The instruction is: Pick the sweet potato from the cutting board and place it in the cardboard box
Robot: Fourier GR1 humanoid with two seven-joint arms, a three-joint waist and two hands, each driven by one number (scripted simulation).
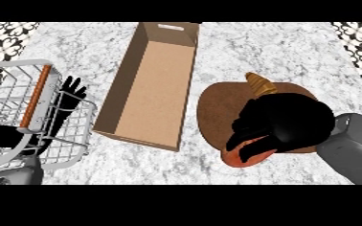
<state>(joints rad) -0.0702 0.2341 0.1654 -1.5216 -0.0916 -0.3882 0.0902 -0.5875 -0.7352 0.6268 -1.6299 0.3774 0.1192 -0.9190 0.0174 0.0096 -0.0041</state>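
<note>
Orange-brown sweet potato [256,87] lies on the round wooden cutting board [216,110] toward the right edge of the marble counter [268,43], most of it hidden beneath my right hand [283,119]. My fingers curl down over its middle, closing around it; only its orange end shows, under my fingertips, poking out past the board's near edge. It appears not yet lifted. The long cardboard box [152,84] stands open just left of the board, in the counter's middle. My left hand [69,93] rests open, fingers up, behind a white wire basket [42,119] at the left edge. My worry: the potato tapers and is rounded, so it could roll or pivot out of my fingers on the lift, or clip the box's tall near wall on the way across.
</note>
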